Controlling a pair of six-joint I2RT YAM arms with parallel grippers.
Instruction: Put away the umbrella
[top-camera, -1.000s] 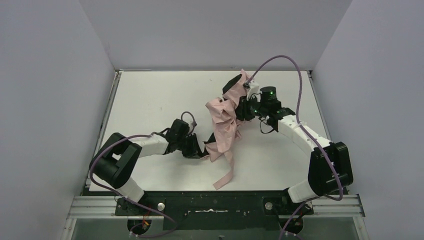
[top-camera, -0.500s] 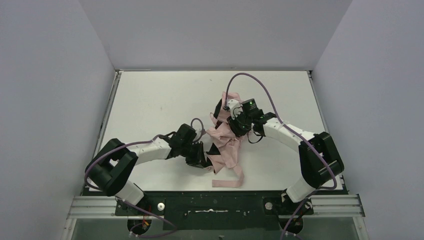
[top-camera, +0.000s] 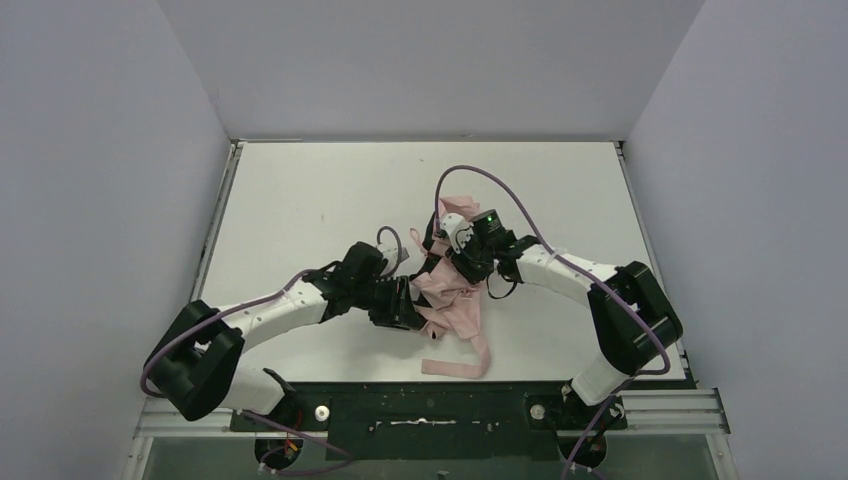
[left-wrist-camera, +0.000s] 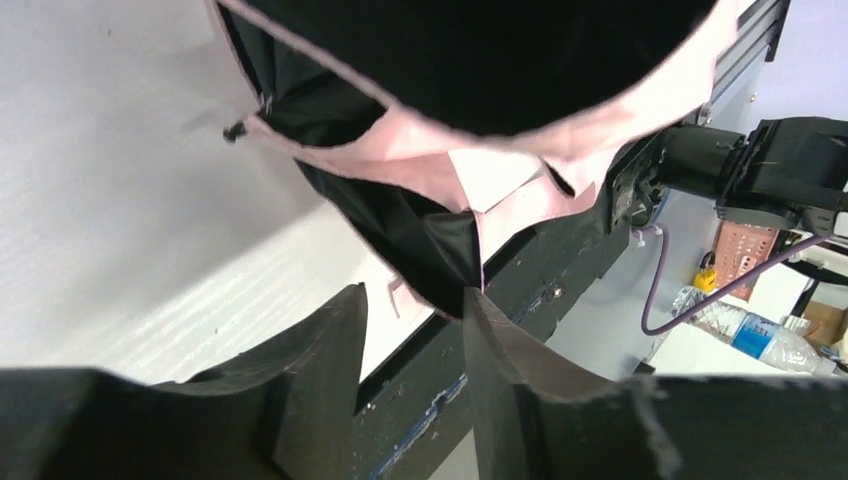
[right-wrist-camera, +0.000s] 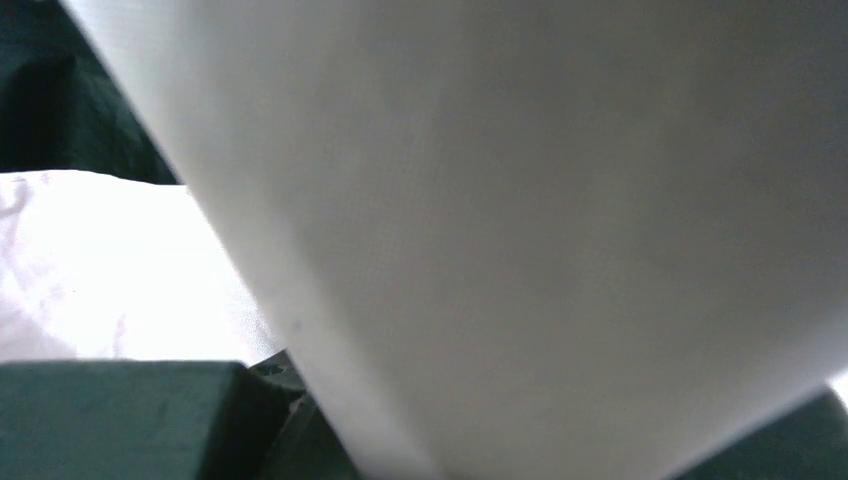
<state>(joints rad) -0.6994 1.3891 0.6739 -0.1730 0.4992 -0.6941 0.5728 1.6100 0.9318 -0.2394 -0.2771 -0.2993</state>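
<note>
Grey walls box in a white table. Left arm and right arm reach inward to its middle, where the umbrella lies in a crumpled pink heap, a pink strip trailing toward the near edge. Left fingers stand apart, the tip of a dark fold just above their gap. Right fingers are pressed against pale fabric; I cannot tell whether they grip it.
</note>
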